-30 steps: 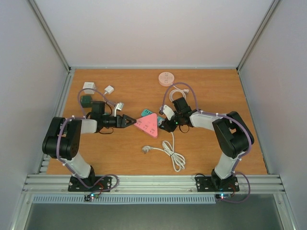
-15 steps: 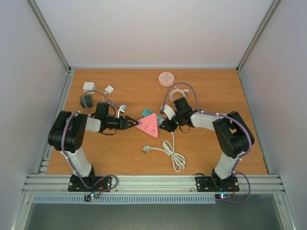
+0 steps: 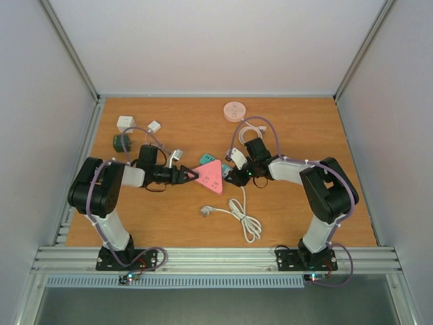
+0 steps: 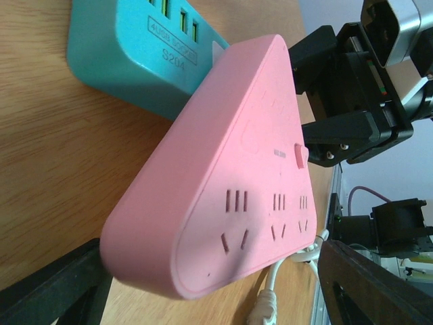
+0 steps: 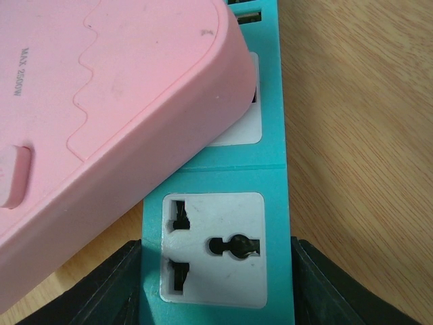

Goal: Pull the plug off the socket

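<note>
Left claw [image 3: 192, 175] spread wide, fingers [image 4: 61, 284] flanking left corner of pink triangular block [image 4: 230, 169], one finger just beside it, other apart. Right claw [image 3: 230, 179] pinching end of teal power strip [image 5: 277, 101], pads pressed on both long sides. Pink block sits tilted on teal strip mid-table, covering one outlet; whether pins are seated, can't tell. White cord [image 3: 240, 215] lies loose nearer arm bases, on wooden table [image 3: 304, 128]

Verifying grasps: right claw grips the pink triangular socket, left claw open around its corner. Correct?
No: right wrist view shows the right claw gripping the teal power strip, not the pink triangular socket; left claw is open around the pink corner.
</note>
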Tool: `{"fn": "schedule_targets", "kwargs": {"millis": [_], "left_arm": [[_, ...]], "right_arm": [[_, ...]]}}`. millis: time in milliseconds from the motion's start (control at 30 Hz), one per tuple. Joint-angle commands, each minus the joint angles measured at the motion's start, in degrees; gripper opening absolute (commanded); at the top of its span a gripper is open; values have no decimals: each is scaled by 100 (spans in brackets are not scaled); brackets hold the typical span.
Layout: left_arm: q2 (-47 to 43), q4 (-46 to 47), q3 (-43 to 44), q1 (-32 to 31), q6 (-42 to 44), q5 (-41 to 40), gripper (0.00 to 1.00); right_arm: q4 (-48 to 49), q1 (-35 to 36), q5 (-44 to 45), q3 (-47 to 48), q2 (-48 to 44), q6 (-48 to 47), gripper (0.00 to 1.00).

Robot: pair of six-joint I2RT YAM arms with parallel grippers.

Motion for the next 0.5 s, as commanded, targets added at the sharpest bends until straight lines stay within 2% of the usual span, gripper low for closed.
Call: {"fn": "schedule_targets", "kwargs": {"millis": [0, 167, 467], "left_arm": [[-56, -426, 247, 16, 652, 94, 81], [186, -456, 377, -99, 817, 664, 75], [420, -603, 382, -301, 1034, 1033, 68]], "right_arm": [[-178, 59, -139, -199, 109, -207, 31], [-285, 68, -272, -198, 100, -536, 31], [-685, 68, -415, -155, 228, -1365, 28]]}}
